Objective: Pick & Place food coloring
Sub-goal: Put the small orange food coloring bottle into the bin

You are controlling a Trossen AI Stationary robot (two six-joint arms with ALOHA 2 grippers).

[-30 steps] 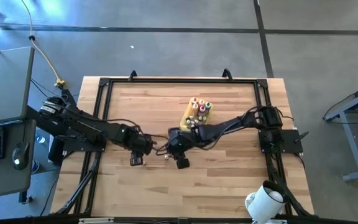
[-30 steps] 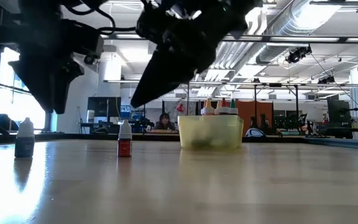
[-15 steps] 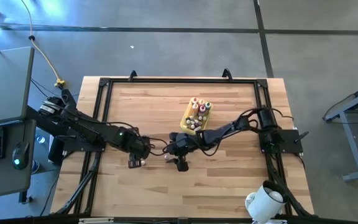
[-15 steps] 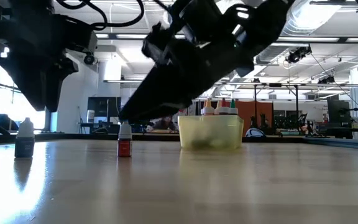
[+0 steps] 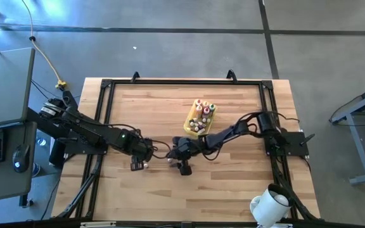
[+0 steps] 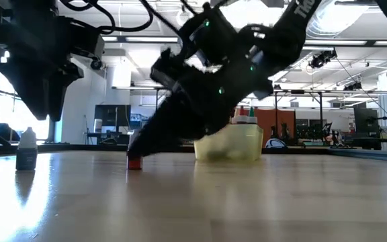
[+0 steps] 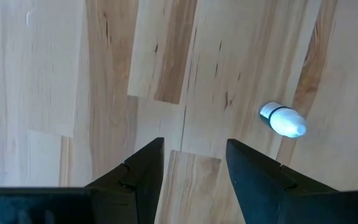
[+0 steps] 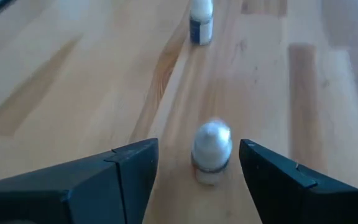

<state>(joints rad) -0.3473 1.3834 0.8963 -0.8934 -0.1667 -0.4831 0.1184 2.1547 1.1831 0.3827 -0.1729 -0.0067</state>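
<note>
A tiny food coloring bottle (image 8: 211, 149) with a whitish cap and a red label (image 6: 134, 163) stands upright on the wooden table. My right gripper (image 8: 199, 144) is open, low and slanting down, with one finger on either side of the bottle and a gap on both sides. Farther toward the table's left, a second bottle (image 8: 201, 22) with a dark label (image 6: 27, 149) stands upright. It also shows in the left wrist view (image 7: 283, 121), beside my open left gripper (image 7: 194, 146), which hangs over bare wood. Several capped bottles stand in the yellow tray (image 5: 187, 125).
The yellow tray (image 6: 228, 144) stands behind the right arm, toward the far side. Black frame rails (image 5: 106, 85) run around the table's edges. A white object (image 5: 268, 206) sits off the near right corner. Bare wood lies toward the near edge.
My right gripper has sunk toward the table and tipped flatter, closing in on the red-labelled bottle, so that it now covers most of that bottle in the low view. Both bottles have stayed in place.
</note>
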